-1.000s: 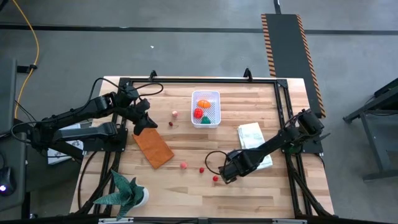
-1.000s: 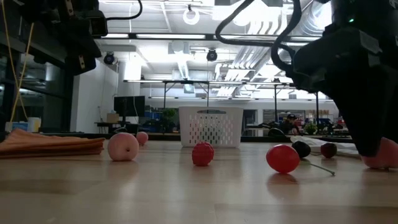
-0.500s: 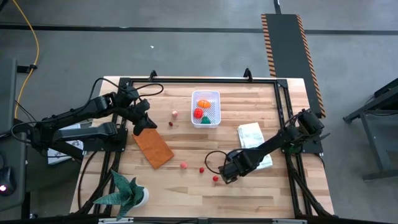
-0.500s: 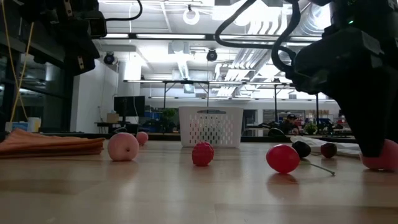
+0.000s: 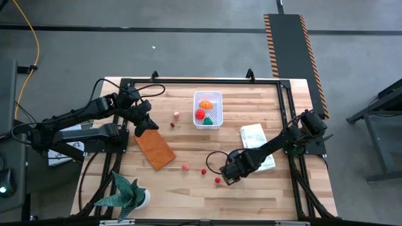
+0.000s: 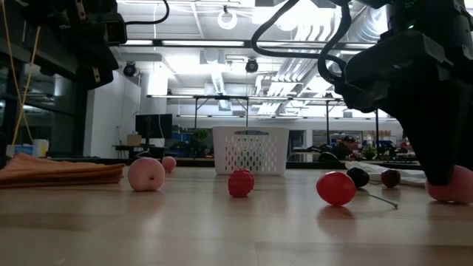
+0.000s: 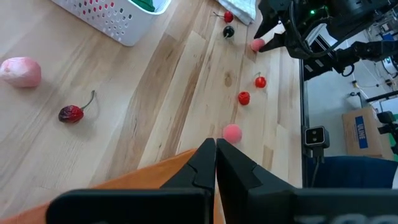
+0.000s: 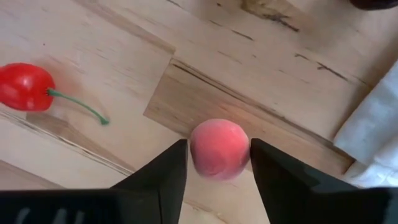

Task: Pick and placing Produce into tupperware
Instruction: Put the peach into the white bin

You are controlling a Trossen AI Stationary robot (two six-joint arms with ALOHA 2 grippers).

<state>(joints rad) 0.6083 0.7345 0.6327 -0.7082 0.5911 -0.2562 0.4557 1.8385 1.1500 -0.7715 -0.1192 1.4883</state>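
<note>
Fingers (image 8: 168, 174) of right hand (image 8: 217, 171) flank pink peach (image 8: 219, 149), touching both sides.

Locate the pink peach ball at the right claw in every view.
High view: hidden under the right claw.
Low view: pink peach ball at far right edge.
Left wrist view: beside the far claw.
Right wrist view: between the fingers.
Shared landmark: red cherry.
</note>
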